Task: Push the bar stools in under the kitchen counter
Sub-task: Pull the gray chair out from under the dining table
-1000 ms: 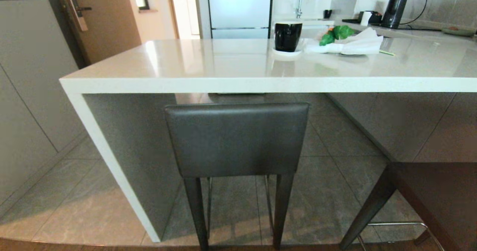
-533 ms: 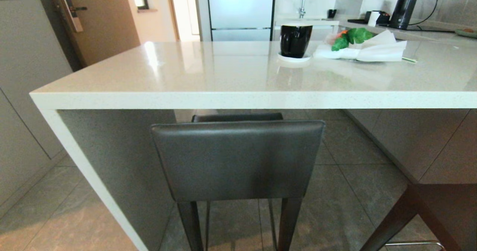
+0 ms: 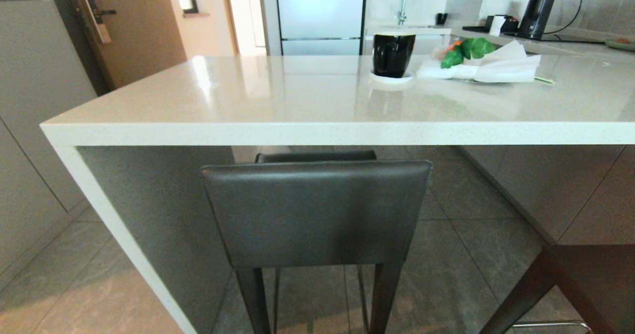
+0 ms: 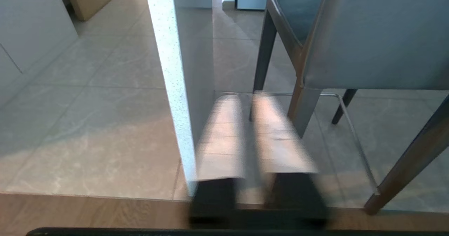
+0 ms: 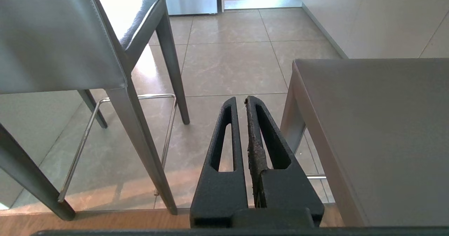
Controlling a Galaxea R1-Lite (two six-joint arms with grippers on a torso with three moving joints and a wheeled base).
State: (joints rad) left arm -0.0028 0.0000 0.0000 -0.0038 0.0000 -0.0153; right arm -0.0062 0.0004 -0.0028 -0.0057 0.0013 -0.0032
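Both claws hang low and ungrasping, left claw [image 4: 250, 99] parted slightly, right claw [image 5: 242, 104] clenched, flanking the near stool [image 3: 316, 212], whose seat is already under the worktop [image 3: 297, 100].

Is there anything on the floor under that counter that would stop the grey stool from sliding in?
Nothing visible. The tiled floor beyond the nearer bar stool looks bare under the kitchen counter, and its backrest sits lower than the slab's edge.
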